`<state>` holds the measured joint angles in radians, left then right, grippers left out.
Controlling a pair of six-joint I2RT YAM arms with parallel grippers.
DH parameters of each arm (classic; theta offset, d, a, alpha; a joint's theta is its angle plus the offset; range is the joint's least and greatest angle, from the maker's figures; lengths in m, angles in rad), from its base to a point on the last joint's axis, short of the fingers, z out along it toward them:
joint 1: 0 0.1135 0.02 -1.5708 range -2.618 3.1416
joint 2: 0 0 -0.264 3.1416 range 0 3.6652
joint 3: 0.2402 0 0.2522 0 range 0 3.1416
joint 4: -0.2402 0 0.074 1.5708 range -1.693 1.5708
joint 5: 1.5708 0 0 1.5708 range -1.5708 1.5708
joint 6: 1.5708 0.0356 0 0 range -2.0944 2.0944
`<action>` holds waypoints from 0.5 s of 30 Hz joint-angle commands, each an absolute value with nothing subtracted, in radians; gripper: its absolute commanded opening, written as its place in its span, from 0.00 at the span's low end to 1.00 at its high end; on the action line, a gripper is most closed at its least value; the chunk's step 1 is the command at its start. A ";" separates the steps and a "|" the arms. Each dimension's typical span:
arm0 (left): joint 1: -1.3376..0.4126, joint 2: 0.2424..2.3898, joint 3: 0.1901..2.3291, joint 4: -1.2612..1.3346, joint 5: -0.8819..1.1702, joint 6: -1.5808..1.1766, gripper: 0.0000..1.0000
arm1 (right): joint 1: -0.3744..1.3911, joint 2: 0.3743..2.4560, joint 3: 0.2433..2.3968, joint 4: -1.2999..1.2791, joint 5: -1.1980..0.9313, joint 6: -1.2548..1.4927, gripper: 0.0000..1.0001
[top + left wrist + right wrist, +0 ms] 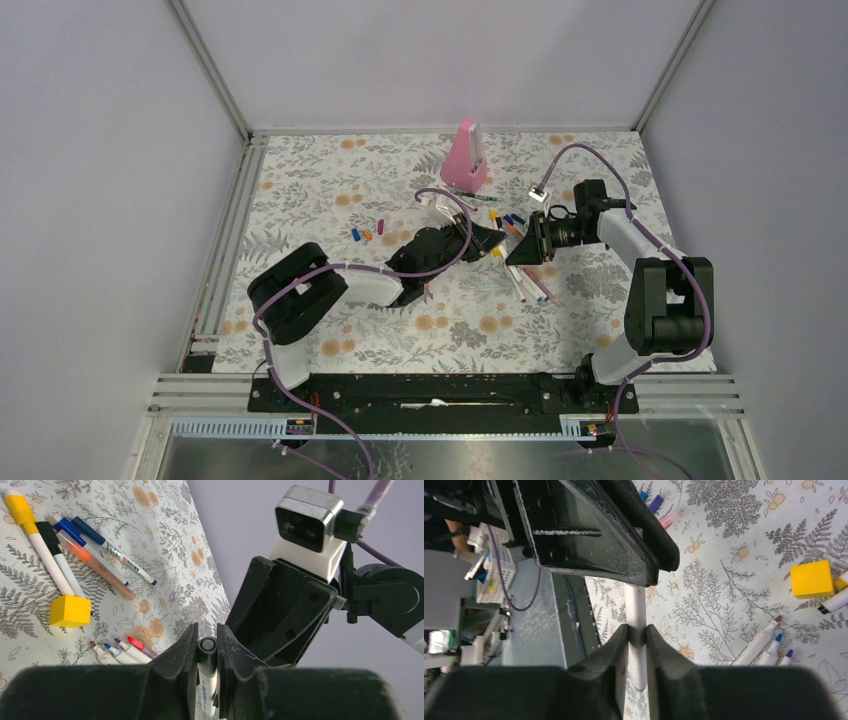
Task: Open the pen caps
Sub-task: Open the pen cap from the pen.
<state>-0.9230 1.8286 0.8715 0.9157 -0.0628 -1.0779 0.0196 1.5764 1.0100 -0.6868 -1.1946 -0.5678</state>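
My left gripper [492,240] and right gripper [518,250] meet tip to tip above the middle of the table, both on one pen. In the left wrist view the left gripper [206,630] is shut on the pen's black cap [207,646], with the white barrel below it. In the right wrist view the right gripper [637,629] is shut on the white barrel [636,602], which runs up into the left gripper's fingers [594,530]. Loose caps lie to the left: blue [356,234], orange [367,236], purple [381,224].
A tall pink wedge [466,157] stands at the back. Capped pens [60,555] and a yellow cube [70,611] lie behind the grippers. Uncapped pens [120,649] lie below them, also showing in the right wrist view [769,640]. The floral table ends at rails on the left and front.
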 commanded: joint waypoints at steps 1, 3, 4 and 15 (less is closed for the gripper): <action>-0.935 1.810 0.867 1.002 -0.058 -1.072 0.00 | 0.023 1.551 0.990 -0.682 -1.185 -0.572 0.46; -0.939 1.810 0.859 1.027 -0.053 -1.071 0.00 | 0.031 1.536 0.973 -0.657 -1.185 -0.558 0.57; -0.942 1.812 0.858 1.041 -0.050 -1.069 0.00 | 0.037 1.531 0.966 -0.644 -1.182 -0.547 0.60; -0.943 1.806 0.846 1.164 -0.103 -1.008 0.00 | 0.062 1.556 0.987 -0.680 -1.226 -0.560 0.02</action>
